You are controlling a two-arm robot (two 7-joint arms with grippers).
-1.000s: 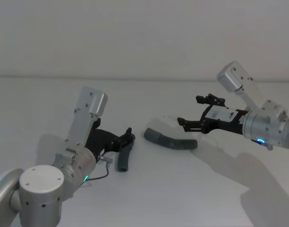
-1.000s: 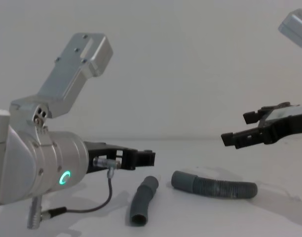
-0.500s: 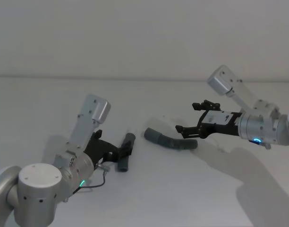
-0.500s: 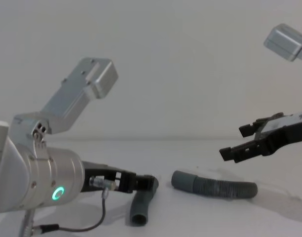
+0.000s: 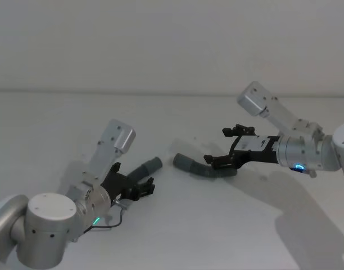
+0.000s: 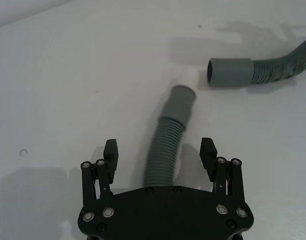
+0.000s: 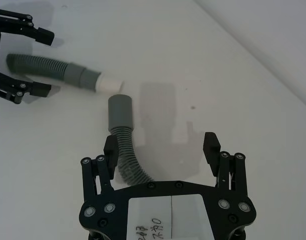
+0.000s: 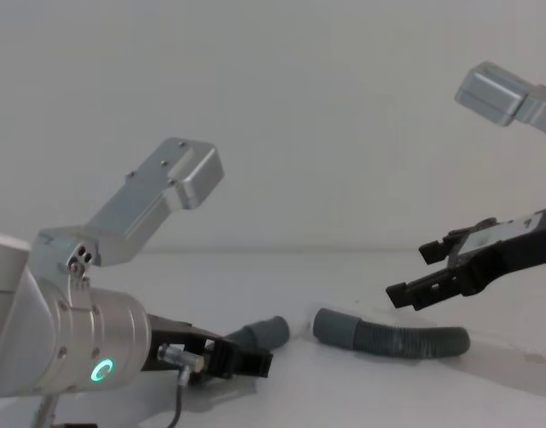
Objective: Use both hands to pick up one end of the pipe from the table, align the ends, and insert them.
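Observation:
The pipe lies in two pieces on the off-white table (image 5: pixel 177 236). The shorter piece (image 5: pixel 145 169) is ribbed and ends in a grey cuff with a white tip (image 6: pixel 189 76). My left gripper (image 6: pixel 159 150) is open low over the table, one finger on each side of this piece's ribbed rear part. The longer curved piece (image 5: pixel 204 167) points its plain grey cuff (image 7: pixel 119 111) at the white tip, a small gap apart. My right gripper (image 7: pixel 161 146) is open just above this piece's ribbed body, which passes close to one finger (image 7: pixel 110 148).
A pale wall closes the table's far side. In the chest view the left arm's big silver body with its green ring light (image 8: pixel 99 370) takes up the lower left. Bare table lies in front of both pipe pieces.
The left gripper sank to the table around the short piece, which swung so its tip faces the long piece. The right gripper moved down and closer to the long piece.

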